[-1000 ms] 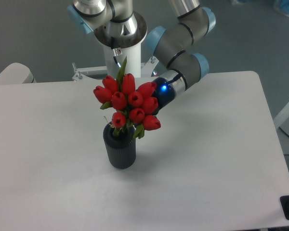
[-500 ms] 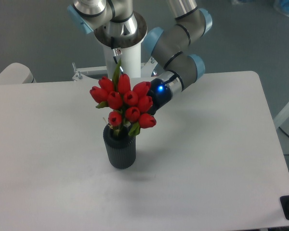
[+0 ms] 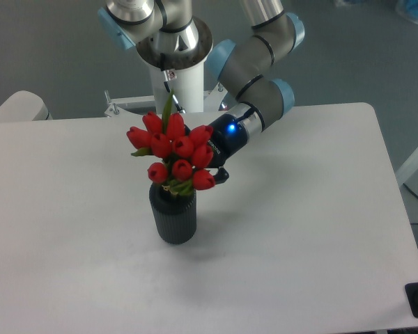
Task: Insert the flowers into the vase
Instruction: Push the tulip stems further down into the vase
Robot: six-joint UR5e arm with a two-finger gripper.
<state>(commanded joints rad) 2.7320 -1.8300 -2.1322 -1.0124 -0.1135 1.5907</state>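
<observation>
One bunch of tulips going into the vase

Fixed camera: the flowers (image 3: 173,152), a tight cluster of red tulip buds with one green leaf poking up, sit directly over the mouth of the dark ribbed vase (image 3: 173,212), and the lowest buds nearly touch its rim. The stems appear to be already inside, probably so the bunch drops straight down. Behind and to the right of the buds is the claw (image 3: 210,167), reaching in at a slant from the arm's wrist, whose blue light is lit. Its fingers are partly hidden by the blooms, but one shows open beside the lowest buds, so it has let go of the stems. Both stand on the white table (image 3: 299,229), forward of the claw
</observation>
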